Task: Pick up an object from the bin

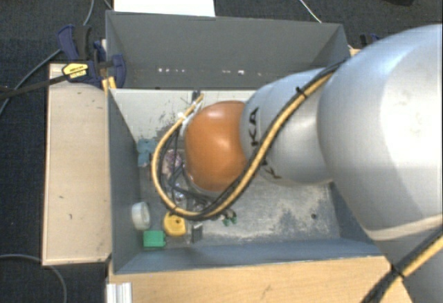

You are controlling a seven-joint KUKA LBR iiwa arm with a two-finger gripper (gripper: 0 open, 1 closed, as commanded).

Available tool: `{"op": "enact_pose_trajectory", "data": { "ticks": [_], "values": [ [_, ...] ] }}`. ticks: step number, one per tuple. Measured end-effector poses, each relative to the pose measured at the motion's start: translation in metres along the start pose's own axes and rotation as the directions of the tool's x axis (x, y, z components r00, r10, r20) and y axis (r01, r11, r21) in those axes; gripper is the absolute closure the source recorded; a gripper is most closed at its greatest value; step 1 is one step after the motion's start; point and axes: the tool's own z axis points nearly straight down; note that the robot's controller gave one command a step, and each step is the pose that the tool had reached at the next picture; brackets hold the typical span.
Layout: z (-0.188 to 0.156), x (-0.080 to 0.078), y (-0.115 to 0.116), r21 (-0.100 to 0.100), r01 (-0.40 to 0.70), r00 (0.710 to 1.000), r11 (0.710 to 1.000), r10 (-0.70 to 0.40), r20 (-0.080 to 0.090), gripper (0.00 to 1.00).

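My gripper [184,195] reaches down into the front left part of the bin, and only its dark body shows under the arm's orange cover. Just below it, by the front wall, lies a small yellow round thing [175,224]. A green block [154,239] sits in the front left corner beside it. A pale grey roll [140,215] lies against the left wall, a little to the gripper's left. What is directly under the gripper is hidden.
A teal-blue thing [144,151] lies further back along the left wall. A small dark green scrap [228,219] rests on the floor right of the gripper. The arm covers the bin's right half, and a yellow-black cable loops around the orange cover.
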Motion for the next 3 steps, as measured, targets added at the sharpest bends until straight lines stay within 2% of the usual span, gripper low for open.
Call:
{"op": "enact_pose_trajectory", "data": {
  "ticks": [1,3],
  "values": [
    [-0.029,0.000,0.000,0.000,0.000,1.000,1.000,0.000,0.001,1.00],
    [-0.048,-0.002,0.000,0.001,-0.002,1.000,1.000,0.002,0.011,1.00]
  ]
}}
